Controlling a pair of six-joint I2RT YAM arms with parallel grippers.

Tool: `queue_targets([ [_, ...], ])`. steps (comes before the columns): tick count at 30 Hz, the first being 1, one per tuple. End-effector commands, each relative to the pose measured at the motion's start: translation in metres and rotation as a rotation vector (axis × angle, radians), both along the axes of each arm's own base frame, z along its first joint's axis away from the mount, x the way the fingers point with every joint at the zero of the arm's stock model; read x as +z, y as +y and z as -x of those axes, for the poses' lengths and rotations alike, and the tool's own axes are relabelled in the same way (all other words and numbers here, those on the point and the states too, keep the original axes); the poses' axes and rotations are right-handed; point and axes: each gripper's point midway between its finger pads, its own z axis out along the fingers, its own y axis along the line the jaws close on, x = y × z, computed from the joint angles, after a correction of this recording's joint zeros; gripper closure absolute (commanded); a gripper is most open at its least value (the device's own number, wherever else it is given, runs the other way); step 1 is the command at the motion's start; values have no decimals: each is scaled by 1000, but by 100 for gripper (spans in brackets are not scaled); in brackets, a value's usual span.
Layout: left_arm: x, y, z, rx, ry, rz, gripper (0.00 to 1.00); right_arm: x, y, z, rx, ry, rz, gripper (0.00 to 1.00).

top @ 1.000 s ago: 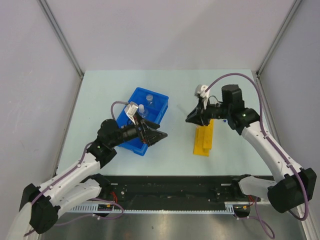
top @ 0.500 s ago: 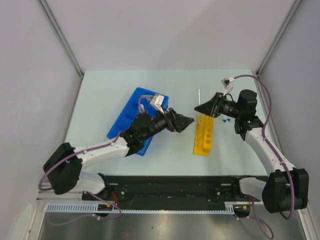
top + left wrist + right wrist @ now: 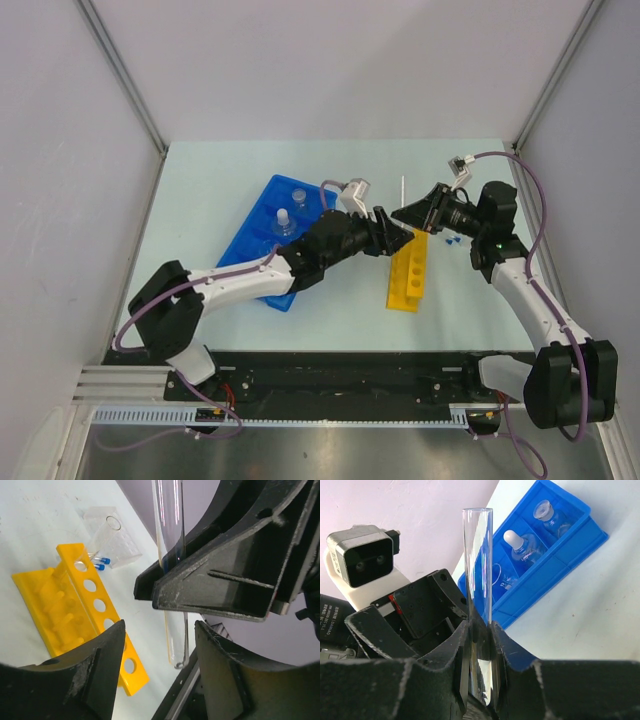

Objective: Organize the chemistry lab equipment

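Holding a thin clear tube [image 3: 477, 570] upright near the yellow holed tube rack [image 3: 408, 275], right gripper [image 3: 404, 213] clamps it. Left gripper [image 3: 160, 630] half-spread, tube's lower end between its fingers. Risk: opposed squeezing cracks glass or levers it loose.

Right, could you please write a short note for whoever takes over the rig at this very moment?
Right gripper: shut on a thin clear tube, held upright by the yellow rack.
Left gripper: open, straddling the tube's lower end without gripping it.
Things: two small flasks sit in separate compartments of the blue tray; the blue-tipped droppers lie just beyond the rack.
Done: flasks are in the tray.
Left: the held tube probably goes into a rack hole next, as the holes in view look empty. The droppers are not yet put away.
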Motion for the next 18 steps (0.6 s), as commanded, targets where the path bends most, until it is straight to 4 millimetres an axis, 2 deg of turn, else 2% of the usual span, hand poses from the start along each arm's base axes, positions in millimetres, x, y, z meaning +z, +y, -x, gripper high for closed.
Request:
queue_targets([
  [1, 3, -10, -4, 0, -8, -50, 39, 14, -2, 2, -13, -53, -18, 82],
  [2, 5, -12, -5, 0, -20, -55, 40, 14, -3, 1, -16, -52, -19, 82],
  [4, -1, -12, -8, 10, -17, -84, 49, 13, -3, 2, -15, -53, -17, 82],
  [6, 1, -12, -11, 19, -34, -97, 58, 13, -3, 2, -17, -52, -16, 82],
  [10, 4, -8, -13, 29, -60, -125, 70, 10, -4, 2, -23, -53, -6, 82],
  [15, 7, 1, -12, 14, -141, -186, 74, 9, -6, 2, -24, -77, 12, 75],
  [18, 6, 7, -7, -20, -207, -235, 75, 12, -9, 3, -15, -126, 36, 65],
])
